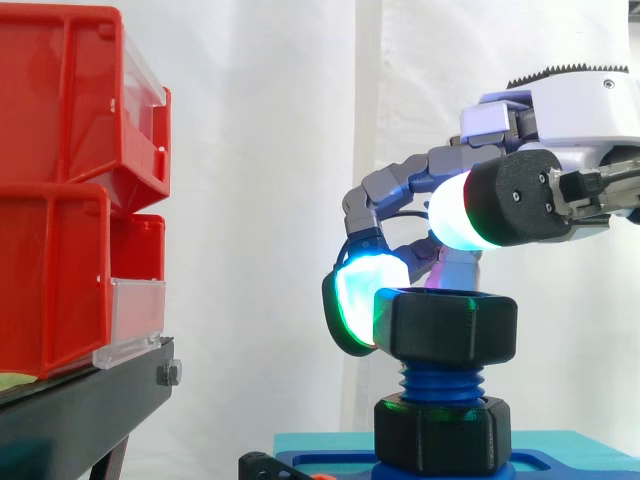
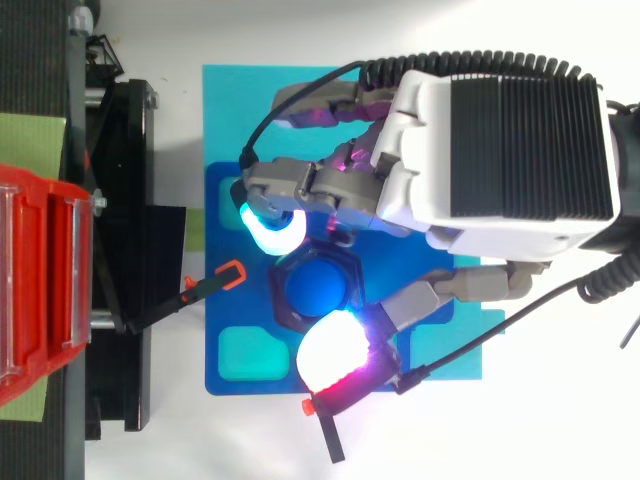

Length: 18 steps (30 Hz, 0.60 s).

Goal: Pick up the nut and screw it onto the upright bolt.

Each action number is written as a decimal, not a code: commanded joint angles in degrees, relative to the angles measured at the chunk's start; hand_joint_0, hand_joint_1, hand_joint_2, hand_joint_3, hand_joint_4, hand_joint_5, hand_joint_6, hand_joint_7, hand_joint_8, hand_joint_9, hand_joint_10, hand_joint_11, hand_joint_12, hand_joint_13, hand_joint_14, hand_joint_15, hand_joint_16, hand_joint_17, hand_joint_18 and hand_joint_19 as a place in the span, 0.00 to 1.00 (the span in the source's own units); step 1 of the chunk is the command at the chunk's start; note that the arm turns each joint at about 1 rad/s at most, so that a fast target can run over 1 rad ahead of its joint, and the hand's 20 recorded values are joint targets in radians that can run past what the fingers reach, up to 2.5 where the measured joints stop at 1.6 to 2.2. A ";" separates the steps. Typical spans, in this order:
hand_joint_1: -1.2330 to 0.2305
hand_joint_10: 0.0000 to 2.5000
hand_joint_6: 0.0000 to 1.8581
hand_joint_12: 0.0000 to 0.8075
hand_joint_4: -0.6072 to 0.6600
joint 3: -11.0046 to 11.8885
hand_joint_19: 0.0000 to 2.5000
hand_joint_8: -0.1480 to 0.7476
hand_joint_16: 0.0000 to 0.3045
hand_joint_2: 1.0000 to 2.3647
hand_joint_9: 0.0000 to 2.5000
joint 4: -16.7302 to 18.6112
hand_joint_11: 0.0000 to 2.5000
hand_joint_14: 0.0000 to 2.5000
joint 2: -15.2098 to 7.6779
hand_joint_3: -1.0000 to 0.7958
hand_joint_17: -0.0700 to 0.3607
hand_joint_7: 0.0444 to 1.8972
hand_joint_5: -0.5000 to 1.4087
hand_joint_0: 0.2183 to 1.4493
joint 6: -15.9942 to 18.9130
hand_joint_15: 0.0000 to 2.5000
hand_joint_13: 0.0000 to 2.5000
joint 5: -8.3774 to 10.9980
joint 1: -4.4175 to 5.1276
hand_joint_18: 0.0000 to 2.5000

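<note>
From the side we see the nut [image 1: 455,325] sitting level near the top of the bolt [image 1: 440,382], with bare blue thread between it and a second black nut [image 1: 443,432] at the bolt's foot. The bolt's long axis runs straight up, and the nut's bore lies along it.

From above we look down that axis: the bolt's round blue end shows inside the hexagon, under the fingertips of the hand [image 2: 500,150]. The hand's fingers are curled round the nut. One green-cyan pad [image 1: 365,295] presses the flank farthest from the wrist, while the white-glowing thumb pad [image 2: 335,350] overlaps the near edge from above and sits higher than the nut in the side view.

Below the hand lies a blue base plate [image 2: 240,310] on a cyan mat [image 2: 230,110]. Beyond the fingertips an orange-tipped clamp [image 2: 232,273] points toward the nut, just apart from it. Farther out are red bins [image 1: 70,190] on a black stand [image 1: 80,400].
</note>
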 commanded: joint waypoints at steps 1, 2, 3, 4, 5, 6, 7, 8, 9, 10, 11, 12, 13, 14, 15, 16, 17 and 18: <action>0.57 0.00 0.27 0.29 0.57 0.00 0.00 0.44 0.04 0.00 0.61 -0.05 0.15 0.00 0.01 0.28 0.22 0.74 0.29 0.24 0.00 0.03 0.49 0.00 -0.16 0.23; 0.56 0.00 0.27 0.27 0.56 0.00 0.00 0.43 0.04 0.00 0.64 -0.05 0.15 0.00 0.01 0.28 0.22 0.76 0.30 0.24 0.00 0.03 0.50 0.00 -0.25 0.25; 0.56 0.00 0.27 0.27 0.55 0.00 0.00 0.43 0.03 0.00 0.66 -0.05 0.15 0.00 0.01 0.28 0.22 0.76 0.30 0.24 0.00 0.03 0.51 0.00 -0.25 0.25; 0.56 0.00 0.27 0.26 0.55 0.00 0.00 0.42 0.03 0.00 0.67 0.04 0.15 0.00 0.01 0.28 0.22 0.76 0.30 0.24 0.00 0.03 0.52 0.00 -0.33 0.26; 0.56 0.00 0.27 0.25 0.54 0.00 0.00 0.40 0.03 0.00 0.68 -0.05 0.15 0.00 0.01 0.28 0.21 0.77 0.30 0.24 0.00 0.04 0.53 0.00 -0.51 0.27; 0.56 0.00 0.27 0.25 0.54 0.00 0.00 0.39 0.03 0.00 0.69 -0.05 0.15 0.00 0.01 0.28 0.21 0.77 0.31 0.24 0.00 0.03 0.53 0.00 -0.51 0.27; 0.56 0.01 0.28 0.25 0.54 0.00 0.00 0.38 0.03 0.00 0.71 -0.05 0.15 0.00 0.01 0.28 0.21 0.75 0.31 0.24 0.00 0.03 0.54 0.00 -0.60 0.29; 0.56 0.00 0.29 0.25 0.53 0.00 0.00 0.37 0.03 0.00 0.72 -0.05 0.15 0.00 0.01 0.28 0.21 0.75 0.31 0.24 0.00 0.04 0.55 0.00 -0.77 0.30; 0.57 0.01 0.29 0.24 0.53 0.00 0.00 0.36 0.03 0.00 0.73 -0.05 0.15 0.00 0.01 0.28 0.21 0.74 0.31 0.24 0.00 0.03 0.56 0.00 -0.77 0.31; 0.57 0.01 0.30 0.24 0.53 0.00 0.00 0.36 0.02 0.00 0.74 -0.05 0.15 0.00 0.01 0.28 0.20 0.73 0.31 0.24 0.00 0.04 0.56 0.00 -0.86 0.33; 0.57 0.01 0.30 0.23 0.53 0.00 0.00 0.36 0.02 0.00 0.75 -0.05 0.16 0.00 0.01 0.28 0.20 0.71 0.31 0.24 0.00 0.04 0.57 -0.09 -0.95 0.34; 0.57 0.01 0.30 0.24 0.53 0.00 0.00 0.35 0.02 0.00 0.76 -0.05 0.16 0.00 0.01 0.28 0.20 0.71 0.31 0.24 0.09 0.04 0.58 -0.17 -1.04 0.34; 0.57 0.01 0.31 0.24 0.53 0.00 0.00 0.36 0.02 0.00 0.76 -0.05 0.16 0.00 0.01 0.28 0.20 0.71 0.31 0.24 0.00 0.04 0.58 -0.26 -1.13 0.35; 0.57 0.01 0.31 0.24 0.53 0.00 0.00 0.35 0.02 0.00 0.77 -0.05 0.16 0.00 0.01 0.28 0.20 0.70 0.31 0.24 0.00 0.04 0.59 -0.44 -1.21 0.36; 0.57 0.01 0.31 0.24 0.54 0.00 0.00 0.37 0.02 0.00 0.78 -0.05 0.17 0.00 0.01 0.28 0.19 0.71 0.31 0.24 0.00 0.04 0.59 -0.61 -1.30 0.37; 0.57 0.01 0.31 0.24 0.53 0.00 0.00 0.37 0.02 0.00 0.78 -0.05 0.17 0.00 0.01 0.28 0.19 0.70 0.31 0.24 0.00 0.04 0.60 -0.61 -1.39 0.37; 0.57 0.01 0.31 0.24 0.54 0.00 0.00 0.37 0.02 0.00 0.79 -0.05 0.18 0.00 0.01 0.28 0.19 0.70 0.31 0.24 0.09 0.04 0.60 -0.61 -1.48 0.38; 0.57 0.01 0.31 0.24 0.54 0.00 0.00 0.38 0.02 0.00 0.79 -0.22 0.18 0.00 0.01 0.28 0.19 0.70 0.31 0.24 0.09 0.04 0.61 -0.61 -1.65 0.38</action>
